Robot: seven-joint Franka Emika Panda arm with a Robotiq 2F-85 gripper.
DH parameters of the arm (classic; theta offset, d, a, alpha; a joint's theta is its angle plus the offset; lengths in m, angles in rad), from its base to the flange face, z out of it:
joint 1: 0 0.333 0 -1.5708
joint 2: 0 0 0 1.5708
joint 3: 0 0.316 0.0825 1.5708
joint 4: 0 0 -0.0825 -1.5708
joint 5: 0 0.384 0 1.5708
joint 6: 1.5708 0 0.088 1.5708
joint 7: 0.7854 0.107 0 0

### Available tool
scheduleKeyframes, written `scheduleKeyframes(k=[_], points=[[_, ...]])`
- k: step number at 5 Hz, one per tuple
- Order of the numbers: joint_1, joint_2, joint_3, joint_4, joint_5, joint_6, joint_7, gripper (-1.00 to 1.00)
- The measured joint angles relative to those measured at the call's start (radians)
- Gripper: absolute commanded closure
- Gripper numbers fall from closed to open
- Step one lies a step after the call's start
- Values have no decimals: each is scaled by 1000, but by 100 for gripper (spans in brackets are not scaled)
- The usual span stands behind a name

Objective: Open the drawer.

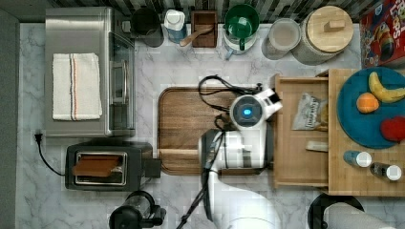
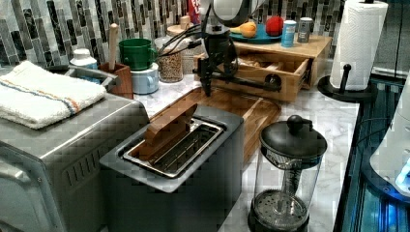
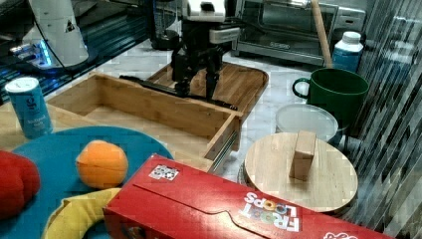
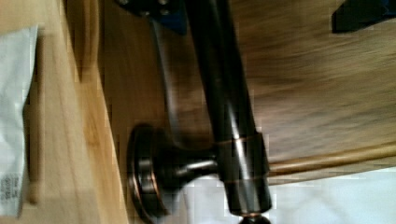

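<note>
Inside drawer (image 1: 300, 157): white packet (image 1: 305, 112).

counter: white marble (image 1: 191, 67) | wall: striped tile backsplash (image 2: 58, 24) — grey, black, white

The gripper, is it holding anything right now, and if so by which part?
The gripper straddles the drawer's black bar handle, one finger on each side. The fingers are open and do not clamp the bar.
</note>
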Motion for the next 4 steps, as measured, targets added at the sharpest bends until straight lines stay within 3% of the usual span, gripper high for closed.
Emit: scheduleKeyframes(k=[1,4], points=[[44,-9,32,-2,-1,-37,67,-100],[36,-11,45,20,-3,-94,109,-100]])
